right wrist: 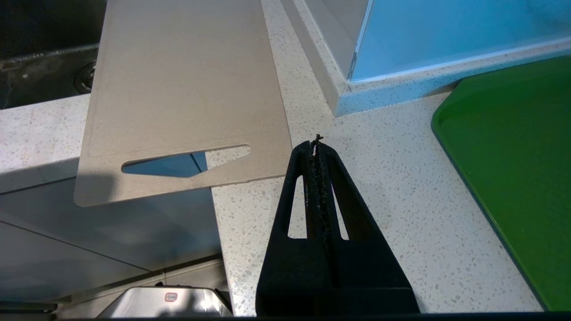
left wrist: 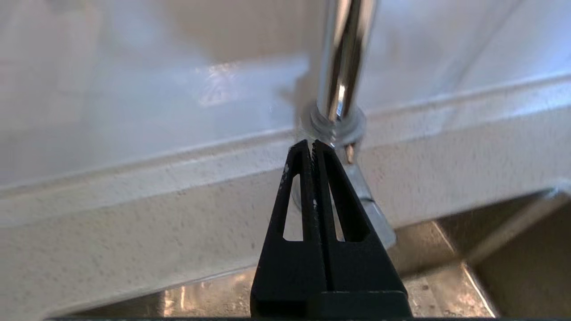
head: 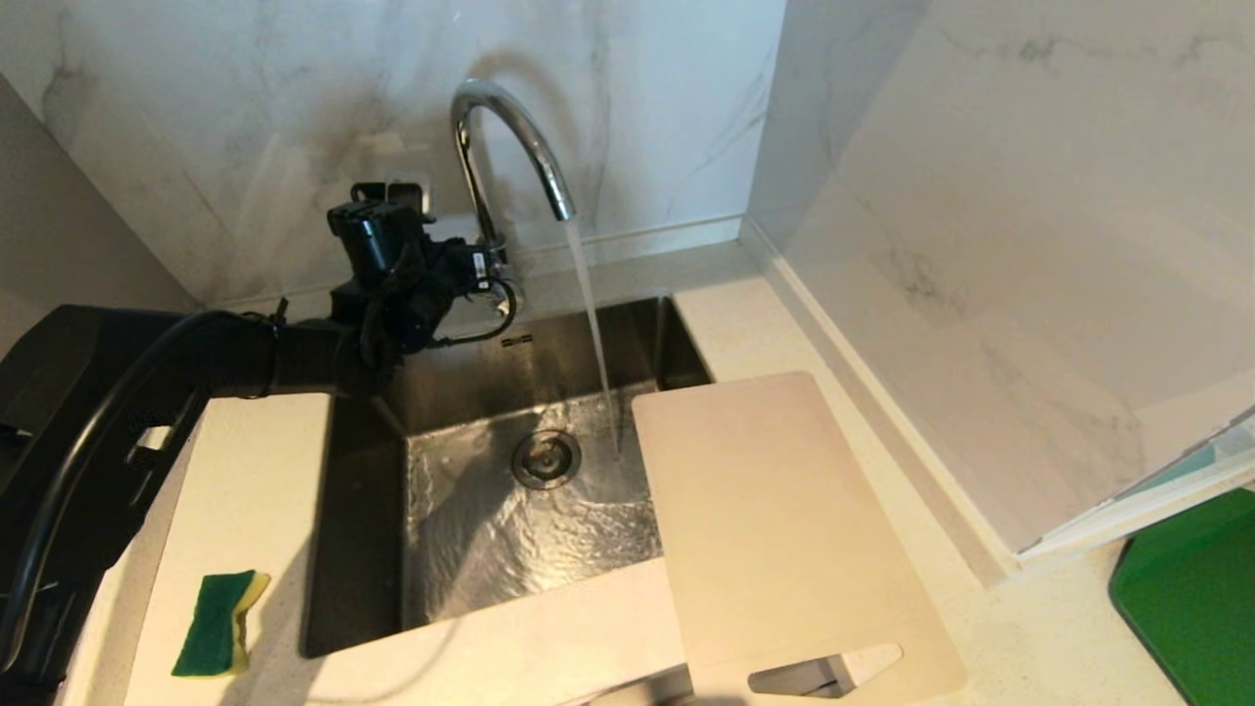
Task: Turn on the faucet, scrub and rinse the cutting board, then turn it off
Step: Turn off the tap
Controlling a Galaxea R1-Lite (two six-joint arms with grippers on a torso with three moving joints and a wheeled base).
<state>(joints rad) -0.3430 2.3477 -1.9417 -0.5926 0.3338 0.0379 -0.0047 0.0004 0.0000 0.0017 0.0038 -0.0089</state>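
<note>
- Left gripper (left wrist: 312,143): we see its jaws pressed together with nothing between them, their tips just at the base collar of the faucet (left wrist: 341,67), beside the thin lever (left wrist: 366,200) that slants down from that base.
- Left arm pose: in the head view we see the arm reach in from the left edge, across the sink's far left corner, with the wrist bent toward the back wall and the left gripper at the foot of the tap.
- Water (head: 593,333): we note a thin stream falling from the spout into the sink (head: 490,529), landing near the drain (head: 546,458) and close to the far edge of the board.
- Right gripper (right wrist: 316,145): its jaws are likewise closed and empty; it hangs above the speckled worktop (right wrist: 392,187), between the cutting board (right wrist: 183,89) and the green mat (right wrist: 513,169).
- Cutting board: it lies flat on the worktop right of the sink, its far left corner overhanging the basin and its slotted end jutting past the near edge.
- Sponge (head: 218,624): a green-and-yellow pad rests on the worktop left of the sink, well apart from both grippers.
</note>
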